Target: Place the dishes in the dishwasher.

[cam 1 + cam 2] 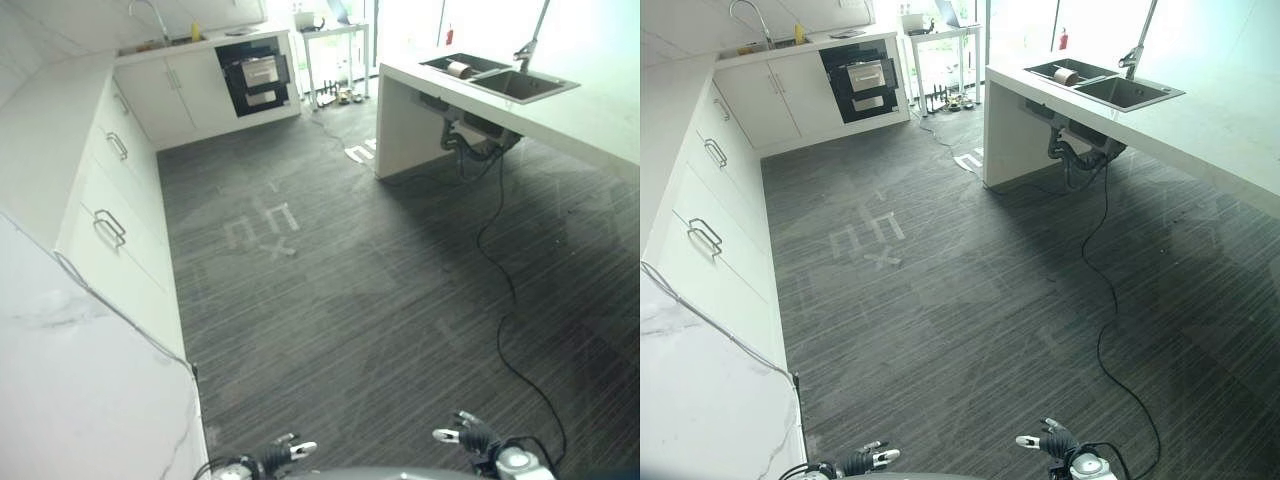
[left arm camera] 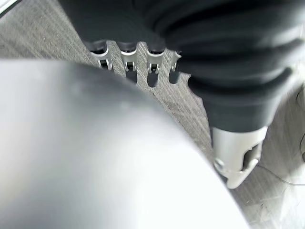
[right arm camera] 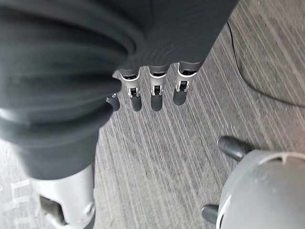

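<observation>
Far across the dark striped floor [image 1: 350,300] from your hands, the black built-in dishwasher [image 1: 255,75] sits in the white cabinet run [image 1: 180,90] along the back wall. Right of it, well apart, a white island counter [image 1: 560,110] carries a steel double sink [image 1: 500,78] with a round brownish dish [image 1: 460,69] inside. Your left hand [image 1: 285,455] and right hand [image 3: 152,93] hang low, fingers relaxed and empty.

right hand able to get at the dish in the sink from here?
Probably not. The right hand hangs low by the robot, fingers straight and holding nothing, while the dish lies in the sink across a wide stretch of floor. The robot would need to walk closer.
</observation>
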Available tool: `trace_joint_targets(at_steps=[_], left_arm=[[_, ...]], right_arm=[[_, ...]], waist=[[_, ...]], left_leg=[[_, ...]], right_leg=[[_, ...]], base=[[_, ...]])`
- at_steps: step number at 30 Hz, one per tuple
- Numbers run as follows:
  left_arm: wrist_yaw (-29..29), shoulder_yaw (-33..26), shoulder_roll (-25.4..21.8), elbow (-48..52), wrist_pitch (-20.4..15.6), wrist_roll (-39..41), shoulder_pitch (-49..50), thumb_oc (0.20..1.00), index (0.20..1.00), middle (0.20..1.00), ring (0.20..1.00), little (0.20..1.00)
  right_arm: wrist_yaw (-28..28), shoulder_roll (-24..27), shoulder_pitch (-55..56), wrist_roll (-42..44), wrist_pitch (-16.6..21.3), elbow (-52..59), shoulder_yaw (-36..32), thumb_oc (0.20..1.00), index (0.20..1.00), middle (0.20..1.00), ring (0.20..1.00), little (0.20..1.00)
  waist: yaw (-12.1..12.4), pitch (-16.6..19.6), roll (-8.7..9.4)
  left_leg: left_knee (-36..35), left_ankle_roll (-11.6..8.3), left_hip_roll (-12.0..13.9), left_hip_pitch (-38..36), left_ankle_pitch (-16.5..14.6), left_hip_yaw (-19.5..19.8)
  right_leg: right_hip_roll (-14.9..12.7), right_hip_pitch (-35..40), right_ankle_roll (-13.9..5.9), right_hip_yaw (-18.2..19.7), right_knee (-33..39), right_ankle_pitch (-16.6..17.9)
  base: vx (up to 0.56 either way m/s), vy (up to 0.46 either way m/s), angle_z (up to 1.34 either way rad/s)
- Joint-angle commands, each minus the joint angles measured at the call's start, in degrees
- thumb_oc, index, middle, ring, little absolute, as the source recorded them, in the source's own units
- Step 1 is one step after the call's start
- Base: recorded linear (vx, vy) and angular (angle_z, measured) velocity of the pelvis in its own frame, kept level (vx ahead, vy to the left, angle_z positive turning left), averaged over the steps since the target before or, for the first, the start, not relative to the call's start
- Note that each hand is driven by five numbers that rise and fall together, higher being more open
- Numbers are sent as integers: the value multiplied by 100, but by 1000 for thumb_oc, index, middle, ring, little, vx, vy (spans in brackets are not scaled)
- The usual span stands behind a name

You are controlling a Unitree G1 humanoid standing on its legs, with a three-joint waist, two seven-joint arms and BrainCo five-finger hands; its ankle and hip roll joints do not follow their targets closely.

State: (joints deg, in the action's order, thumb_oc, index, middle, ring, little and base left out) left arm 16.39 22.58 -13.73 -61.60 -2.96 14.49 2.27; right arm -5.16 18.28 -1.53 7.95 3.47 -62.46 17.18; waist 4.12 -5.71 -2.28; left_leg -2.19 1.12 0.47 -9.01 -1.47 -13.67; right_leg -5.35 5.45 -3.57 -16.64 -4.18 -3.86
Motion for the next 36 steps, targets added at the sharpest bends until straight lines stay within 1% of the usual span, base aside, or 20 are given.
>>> trace_joint_targets(at_steps=[1,7,8,11,13,17,21,22,24,25,26,27,28,29,30,32,33,34,35,36], left_arm=[[-224,50,-103,-55,-247,-220,-507,1000,1000,1000,1000,1000],[-359,4,-164,44,-565,-314,-497,1000,1000,1000,1000,1000],[-1133,36,-224,86,-841,-1174,-470,1000,1000,1000,1000,1000],[-1650,187,-353,133,-940,-1971,-501,1000,1000,1000,1000,1000],[-1860,272,-413,172,-926,-2159,-484,1000,1000,1000,1000,1000],[-2325,201,-453,382,-858,-2141,-310,1000,1000,1000,1000,1000],[-2258,17,-416,569,-848,-1872,-182,1000,1000,1000,1000,1000],[-2155,-25,-391,594,-815,-1709,-147,1000,1000,1000,1000,1000],[-1863,-109,-331,590,-678,-983,-130,1000,1000,1000,1000,1000],[-1794,-156,-295,577,-658,-897,-122,1000,1000,1000,1000,1000],[-1630,-269,-194,521,-491,-347,-123,1000,1000,1000,1000,1000],[-1539,-355,-137,493,-377,-108,-131,1000,1000,1000,1000,1000],[-1411,-463,-31,396,-318,310,-150,1000,1000,1000,1000,1000],[-1371,-514,1,364,-335,418,-158,1000,1000,1000,1000,1000],[-1267,-617,65,346,-400,702,-166,1000,1000,1000,1000,1000],[-1071,-763,88,507,-304,859,-195,1000,1000,1000,1000,1000],[-923,-832,76,626,-368,870,-217,1000,1000,1000,1000,1000],[-905,-834,72,647,-395,865,-215,1000,1000,1000,1000,1000],[-810,-844,39,807,-428,944,-188,1000,1000,1000,1000,1000],[-766,-845,26,906,-411,1025,-159,1000,1000,1000,1000,1000]], right_arm=[[28,46,-507,291,372,-117,54,1000,1000,1000,1000,1000],[-27,70,-447,482,604,21,-28,1000,1000,1000,1000,1000],[-84,49,-356,672,675,109,-87,1000,1000,1000,1000,1000],[-223,39,-328,992,646,115,-107,1000,1000,1000,1000,1000],[-310,40,-313,1116,632,139,-136,1000,1000,1000,1000,1000],[-483,55,-127,1381,845,260,-277,1000,1000,1000,1000,1000],[-713,54,6,1489,959,536,-352,1000,1000,1000,1000,1000],[-822,56,27,1505,962,663,-347,1000,1000,1000,1000,1000],[-852,31,14,1557,887,848,-292,1000,1000,1000,1000,1000],[-864,29,8,1573,855,879,-290,1000,1000,1000,1000,1000],[-944,21,-21,1660,736,914,-305,1000,1000,1000,1000,1000],[-964,13,-53,1749,586,935,-318,1000,1000,1000,1000,1000],[-1048,-5,-142,1915,318,881,-356,1000,1000,1000,1000,1000],[-1067,-9,-183,1934,268,841,-376,1000,1000,1000,1000,1000],[-1057,5,-274,1865,195,760,-438,1000,1000,1000,1000,1000],[-1098,77,-370,1853,222,640,-503,1000,1000,1000,1000,1000],[-1160,135,-415,1949,346,534,-542,1000,1000,1000,1000,1000],[-1175,144,-416,1967,371,523,-548,1000,1000,1000,1000,1000],[-1225,168,-374,2015,428,580,-591,1000,1000,1000,1000,1000],[-1226,173,-335,2010,425,658,-616,1000,1000,1000,1000,1000]], waist=[[112,-183,274],[94,-166,240],[64,-153,244],[40,-137,240],[26,-137,225],[-5,-140,182],[-19,-170,192],[-25,-184,202],[-31,-219,213],[-29,-231,226],[-27,-258,261],[-20,-275,293],[-2,-306,350],[5,-308,375],[56,-379,430],[116,-489,417],[130,-550,346],[131,-565,326],[129,-592,216],[136,-606,170]], left_leg=[[-159,-463,442,-127,-221,-83],[-198,-471,455,-134,-221,-83],[-201,-491,460,-129,-224,-73],[-206,-518,478,-126,-215,-78],[-208,-537,495,-118,-201,-82],[-194,-582,543,-126,-201,-111],[-90,-644,625,-83,-189,-147],[-25,-668,651,-56,-193,-138],[133,-717,694,13,-203,-95],[228,-730,700,40,-221,-74],[557,-764,722,167,-291,-32],[812,-757,706,241,-375,-7],[1267,-703,663,383,-558,-2],[1479,-676,655,476,-635,0],[2174,-663,711,791,-685,15],[3039,-691,875,1449,-374,162],[3019,-702,934,1761,-54,146],[2985,-707,946,1780,-21,132],[2503,-736,968,1830,198,4],[2190,-742,951,1802,300,-57]], right_leg=[[-608,444,-716,-86,623,252],[-588,453,-720,-60,695,265],[-568,457,-726,-30,722,265],[-552,451,-721,-21,735,259],[-537,444,-721,-10,737,251],[-519,441,-702,-47,735,233],[-475,412,-647,-101,671,199],[-449,402,-620,-111,647,184],[-397,366,-564,-117,594,149],[-385,353,-546,-110,574,137],[-375,310,-500,-99,511,113],[-393,264,-473,-94,459,103],[-430,186,-404,-105,342,67],[-450,150,-370,-114,294,53],[-501,153,-284,-132,224,41],[-473,136,-165,-124,146,24],[-392,151,-131,-77,121,-36],[-373,167,-131,-70,120,-52],[-284,247,-154,-65,137,-115],[-257,304,-173,-67,153,-139]], base=[[0,0,0],[7,-8,0],[41,-50,1],[35,-47,2],[17,-49,1],[19,-80,2],[-5,-109,4],[-2,-115,5],[-1,-115,6],[5,-122,3],[1,-110,2],[14,-129,4],[16,-74,6],[39,-95,3],[24,-81,-4],[67,-60,-9],[129,-4,5],[292,118,19],[309,175,12],[485,322,3]])
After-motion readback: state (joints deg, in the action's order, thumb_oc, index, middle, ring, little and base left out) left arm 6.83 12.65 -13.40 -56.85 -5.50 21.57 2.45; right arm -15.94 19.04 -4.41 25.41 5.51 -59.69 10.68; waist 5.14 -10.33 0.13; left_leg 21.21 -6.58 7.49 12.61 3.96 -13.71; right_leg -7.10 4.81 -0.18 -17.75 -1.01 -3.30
